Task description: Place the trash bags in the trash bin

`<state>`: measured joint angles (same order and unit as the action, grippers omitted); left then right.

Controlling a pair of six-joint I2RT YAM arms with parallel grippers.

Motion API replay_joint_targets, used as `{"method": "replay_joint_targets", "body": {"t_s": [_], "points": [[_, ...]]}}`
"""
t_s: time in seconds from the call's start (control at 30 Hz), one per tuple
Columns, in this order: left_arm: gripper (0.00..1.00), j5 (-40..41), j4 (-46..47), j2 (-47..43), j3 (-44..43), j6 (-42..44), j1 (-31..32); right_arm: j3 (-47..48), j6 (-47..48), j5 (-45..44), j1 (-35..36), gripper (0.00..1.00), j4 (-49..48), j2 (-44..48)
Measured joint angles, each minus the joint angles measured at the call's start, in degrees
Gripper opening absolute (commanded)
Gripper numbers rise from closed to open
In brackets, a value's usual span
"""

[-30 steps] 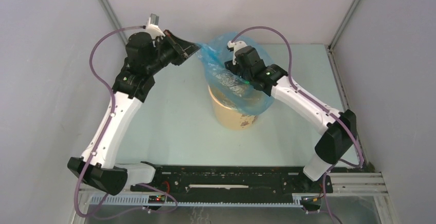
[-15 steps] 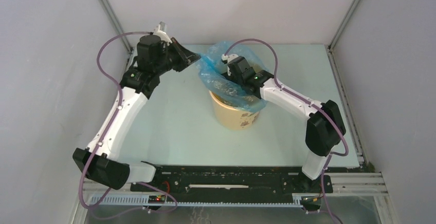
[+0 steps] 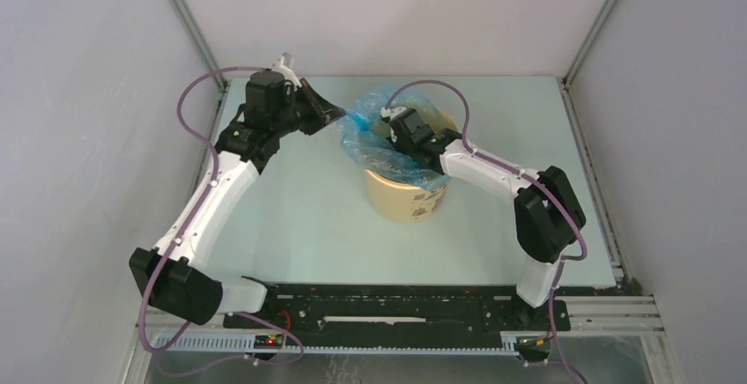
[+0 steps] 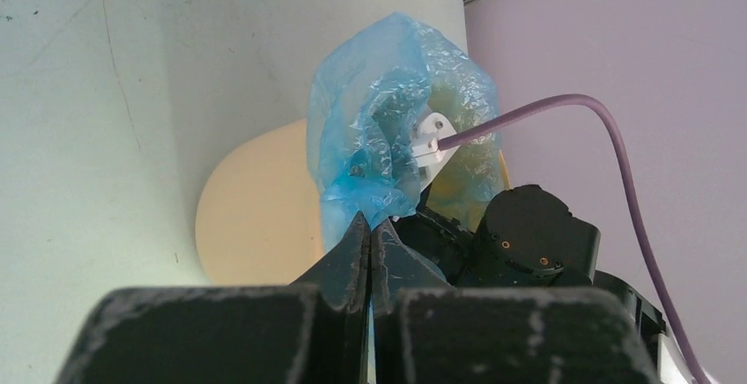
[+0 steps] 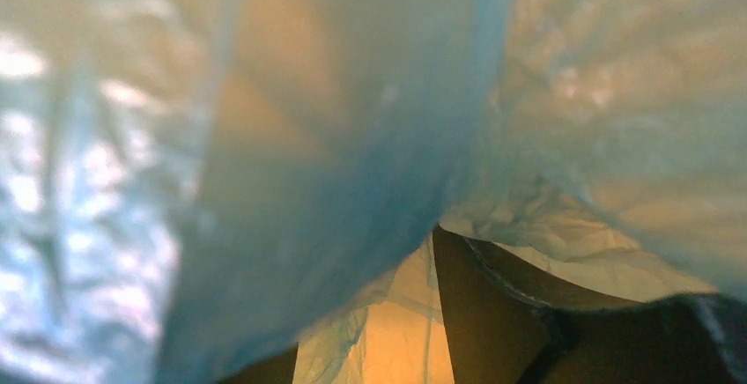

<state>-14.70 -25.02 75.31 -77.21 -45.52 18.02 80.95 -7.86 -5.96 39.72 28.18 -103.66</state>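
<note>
The light-blue, wrinkly trash bag (image 3: 374,142) is draped over the mouth of the pale tan trash bin (image 3: 403,197). My left gripper (image 3: 342,117) is shut on the bag's left edge, and the left wrist view shows blue film (image 4: 388,129) pinched between its closed jaws (image 4: 371,230), with the bin (image 4: 255,212) beyond. My right gripper (image 5: 370,336) is inside the bag over the bin, its fingers hidden under film in the top view. In the right wrist view its fingers (image 5: 493,313) stand apart, film (image 5: 264,137) hanging in front and the bin's yellow showing through.
The bin stands mid-table on a pale green surface (image 3: 291,217). Grey walls and metal frame posts (image 3: 185,14) close in the left, back and right. The right arm's purple cable (image 4: 608,137) arches close to the bag.
Both arms have come down and the bag has sunk lower onto the bin. The right gripper has gone deeper into the bag, and its jaws have opened slightly wider.
</note>
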Motion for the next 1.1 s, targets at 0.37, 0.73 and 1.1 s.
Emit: {"method": "replay_joint_targets", "body": {"t_s": [0.37, 0.73, 1.1], "points": [[0.0, -2.0, 2.0, -1.2, 0.3, 0.5, 0.0, 12.6, -2.8, 1.5, -0.8, 0.9, 13.9, 10.7], [0.0, -2.5, 3.8, -4.8, 0.4, 0.4, 0.0, 18.8, -6.9, 0.5, -5.7, 0.94, 23.1, 25.2], [0.42, -2.0, 1.0, -5.7, 0.6, -0.9, 0.0, 9.6, -16.2, -7.5, -1.9, 0.87, 26.9, 26.9]]}}
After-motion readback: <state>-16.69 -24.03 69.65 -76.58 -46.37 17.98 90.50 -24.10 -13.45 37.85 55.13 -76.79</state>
